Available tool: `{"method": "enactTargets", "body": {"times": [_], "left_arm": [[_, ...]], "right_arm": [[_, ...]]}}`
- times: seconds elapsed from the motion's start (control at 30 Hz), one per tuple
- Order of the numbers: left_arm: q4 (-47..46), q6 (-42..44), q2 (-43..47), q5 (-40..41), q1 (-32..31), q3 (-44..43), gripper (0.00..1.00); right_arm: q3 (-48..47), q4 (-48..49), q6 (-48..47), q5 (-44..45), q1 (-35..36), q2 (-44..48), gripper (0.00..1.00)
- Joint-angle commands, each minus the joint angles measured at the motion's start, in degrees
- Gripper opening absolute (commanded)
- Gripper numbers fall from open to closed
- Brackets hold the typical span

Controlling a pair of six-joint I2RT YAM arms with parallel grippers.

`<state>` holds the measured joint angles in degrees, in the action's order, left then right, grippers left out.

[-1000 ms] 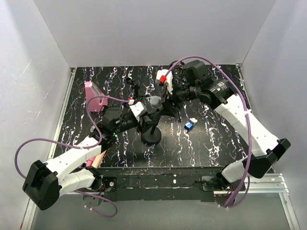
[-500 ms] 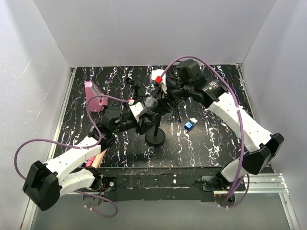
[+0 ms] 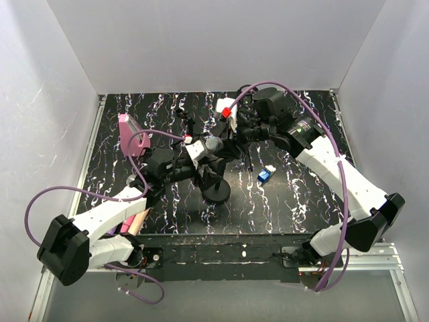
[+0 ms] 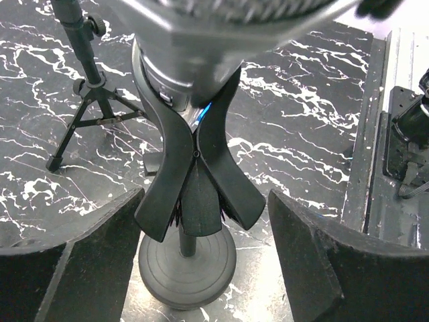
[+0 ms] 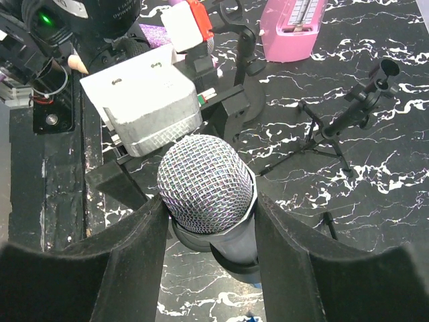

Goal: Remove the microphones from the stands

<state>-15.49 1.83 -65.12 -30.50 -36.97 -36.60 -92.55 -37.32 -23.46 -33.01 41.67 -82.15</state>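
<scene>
Silver mesh of the microphone [image 5: 206,184] fills the middle of my right wrist view, clamped on both sides by my right pincer [image 5: 209,211]. The microphone sits in the black clip [image 4: 167,181] atop the stand [image 4: 186,268], at the centre of the overhead frame. My left pincer [image 4: 206,201] gapes wide around the clip, both fingers clear of it.
</scene>
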Motion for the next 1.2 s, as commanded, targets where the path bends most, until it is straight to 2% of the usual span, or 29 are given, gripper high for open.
{"method": "enactTargets", "body": {"times": [0.0,0.23,0.3,0.43,0.6,0.63,0.7,0.73,0.8,1.0,1.17], "left_arm": [[-2.17,-0.68,-0.53,0.61,-0.21,-1.72,0.72],[-6.05,-3.67,-1.06,6.68,-0.12,-1.11,0.8],[-5.78,-3.15,-1.06,6.25,-0.03,-1.37,0.78],[-5.78,-3.41,-1.06,4.05,-0.12,-1.28,0.69],[-5.96,-2.97,-1.32,0.89,-0.12,-1.63,0.37],[-5.87,-2.62,-1.32,0.45,-0.12,-1.72,0.3],[-5.43,-2.09,-1.41,0.18,-0.12,-1.81,0.07],[-5.08,-2.09,-1.41,0.18,-0.12,-1.72,0.0],[-4.99,0.02,-1.41,0.35,-0.12,-1.46,0.0],[-3.85,1.25,-1.85,-0.79,-0.12,-0.76,0.0],[-2.62,2.65,-1.94,-1.23,-0.12,-0.14,0.0]], "right_arm": [[-0.08,0.49,1.75,1.73,-0.36,0.76,0.08],[0.18,0.23,2.46,1.55,-0.36,0.76,0.07],[0.27,0.23,2.46,1.64,-0.36,0.76,0.07],[0.27,0.32,2.81,1.64,-0.36,0.67,0.07],[0.53,0.23,3.33,2.16,-0.36,0.67,0.06],[0.62,0.32,3.42,2.25,-0.45,0.76,0.06],[0.45,0.23,3.6,2.25,-0.54,0.85,0.05],[0.1,0.06,3.77,2.17,-0.62,0.85,0.04],[-1.92,-0.91,3.86,1.64,-0.8,0.5,0.01],[-11.49,-4.51,5.18,-1.44,-0.98,-1.17,0.01],[-25.28,-6.53,5.62,0.14,-0.98,-4.15,0.01]]}}
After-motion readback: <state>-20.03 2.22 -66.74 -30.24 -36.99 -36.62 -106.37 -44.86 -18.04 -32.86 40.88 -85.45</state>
